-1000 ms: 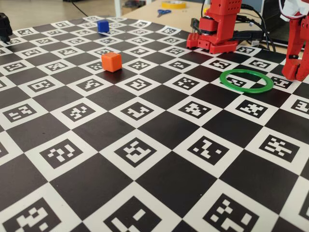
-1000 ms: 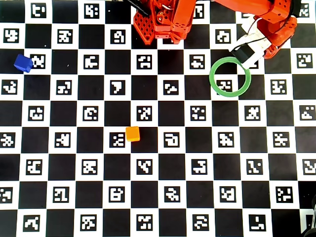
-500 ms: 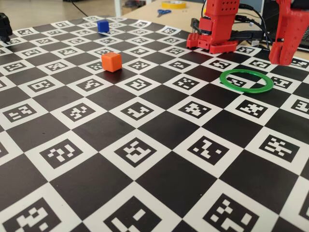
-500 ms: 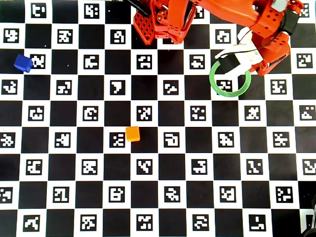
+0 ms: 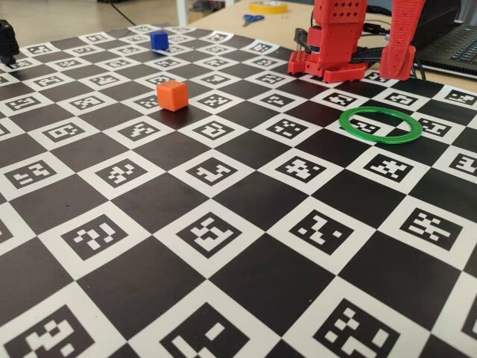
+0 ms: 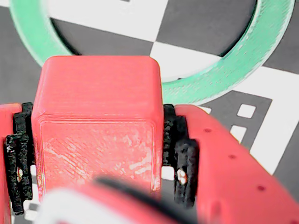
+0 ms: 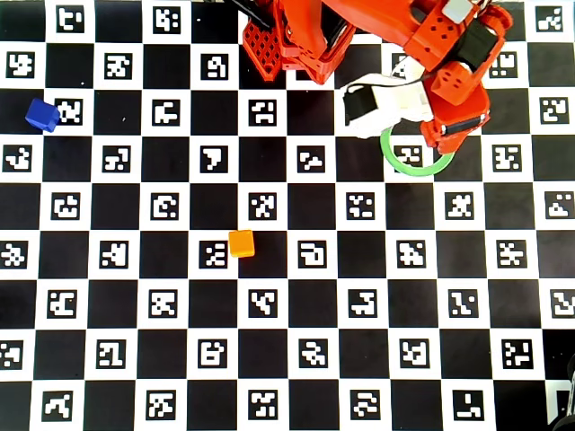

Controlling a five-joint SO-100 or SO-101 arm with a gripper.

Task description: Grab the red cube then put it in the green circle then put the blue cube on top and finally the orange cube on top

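The jaws are clamped on the red cube [image 6: 96,126], its side faces pressed between the black pads [image 6: 182,163] in the wrist view, with the green circle [image 6: 243,65] lying on the table just beyond it. Over the last second the arm [image 7: 431,54] has risen and swung: in the fixed view the red finger that stood low at the table's right edge, behind the ring, now hangs high above the far right part of the table. In the overhead view the wrist has shifted from the ring's far right rim to cover its far half. So the cube looks lifted and carried over its target, and lowering into the ring's hollow centre is probably next. The ring itself has not moved. The orange cube [image 7: 241,243] near the table's middle and the blue cube [image 7: 42,115] by the far left edge sit untouched
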